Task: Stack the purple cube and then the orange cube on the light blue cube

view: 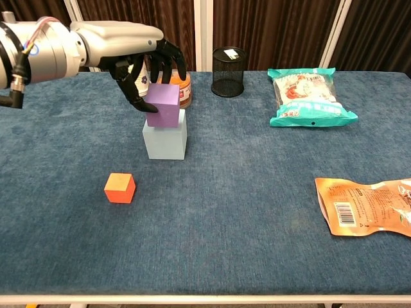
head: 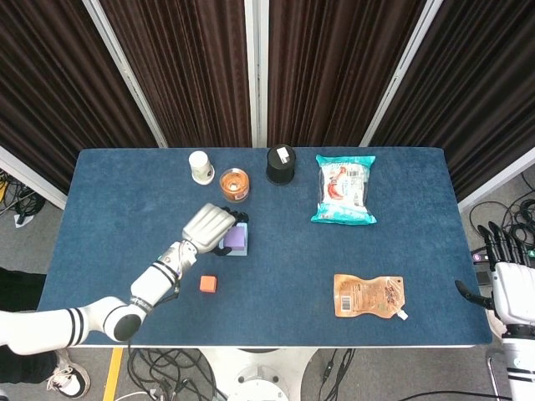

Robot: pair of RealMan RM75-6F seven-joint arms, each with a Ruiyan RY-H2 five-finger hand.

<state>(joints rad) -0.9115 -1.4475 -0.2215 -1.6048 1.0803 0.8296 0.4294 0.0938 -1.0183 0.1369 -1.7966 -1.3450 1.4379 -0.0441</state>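
My left hand (view: 144, 67) (head: 209, 227) grips the purple cube (view: 162, 105) (head: 235, 238) from the left side. The cube rests on top of the light blue cube (view: 166, 141), slightly tilted and toward its left side. In the head view only a thin edge of the light blue cube (head: 241, 252) shows below the purple one. The orange cube (view: 120, 187) (head: 208, 284) lies on the table in front of the stack, to its left. My right hand (head: 501, 267) hangs off the table's right edge, fingers apart, holding nothing.
Along the back stand a white paper cup (head: 200, 166), an orange-filled tub (head: 234, 184) just behind the stack, and a black mesh pot (head: 281, 164). A teal snack bag (head: 343, 189) lies back right; an orange pouch (head: 368, 296) lies front right.
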